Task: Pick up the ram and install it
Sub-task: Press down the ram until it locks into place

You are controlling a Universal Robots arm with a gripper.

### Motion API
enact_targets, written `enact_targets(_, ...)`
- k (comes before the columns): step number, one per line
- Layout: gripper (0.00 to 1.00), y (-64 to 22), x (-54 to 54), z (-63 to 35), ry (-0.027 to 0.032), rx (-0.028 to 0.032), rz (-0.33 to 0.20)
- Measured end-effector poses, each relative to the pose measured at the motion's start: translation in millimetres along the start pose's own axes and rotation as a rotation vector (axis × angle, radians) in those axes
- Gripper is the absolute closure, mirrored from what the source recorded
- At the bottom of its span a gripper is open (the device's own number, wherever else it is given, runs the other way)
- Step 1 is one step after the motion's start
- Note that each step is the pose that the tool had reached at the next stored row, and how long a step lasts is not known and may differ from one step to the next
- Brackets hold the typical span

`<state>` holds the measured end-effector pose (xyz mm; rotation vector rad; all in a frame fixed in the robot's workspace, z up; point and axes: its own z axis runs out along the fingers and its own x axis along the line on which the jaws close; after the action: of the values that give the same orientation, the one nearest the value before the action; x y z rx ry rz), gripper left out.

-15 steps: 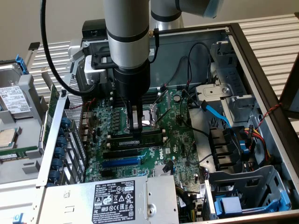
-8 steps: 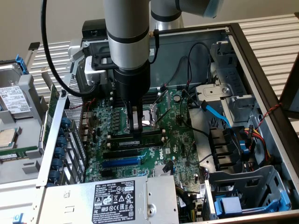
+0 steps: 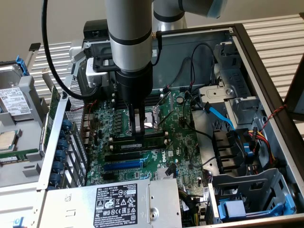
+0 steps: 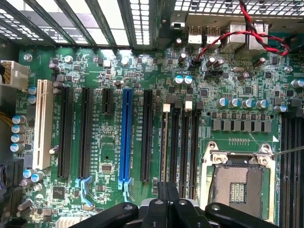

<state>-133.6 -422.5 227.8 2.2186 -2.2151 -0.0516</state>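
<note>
In the exterior view, the ram [image 3: 142,141] is a long, thin green stick standing on its edge in a black slot just beside the square silver processor socket [image 3: 151,119], and the gripper [image 3: 137,131] comes straight down with its fingers pinched together on the stick's top edge. In the wrist view, the ram [image 4: 164,142] looks like a thin line in a slot between the blue slot [image 4: 126,137] and the socket [image 4: 236,183], right under the closed gripper [image 4: 167,205].
</note>
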Motion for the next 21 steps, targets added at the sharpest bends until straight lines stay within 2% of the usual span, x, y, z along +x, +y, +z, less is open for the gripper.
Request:
enact_targets(4, 0.89, 0.1, -0.1, -1.6, -0.0024, -0.0001, 0.000)
enact_targets(8, 0.89, 0.5, -0.4, -18.0, -0.0021, -0.0005, 0.000)
enact_targets(10, 0.89, 0.6, -0.4, -22.8, -0.0019, -0.0007, 0.000)
enact_targets(19, 0.89, 0.6, -0.5, -23.6, -0.0020, -0.0007, 0.002)
enact_targets(21, 0.89, 0.7, -0.5, -23.6, -0.0027, -0.0002, 0.031)
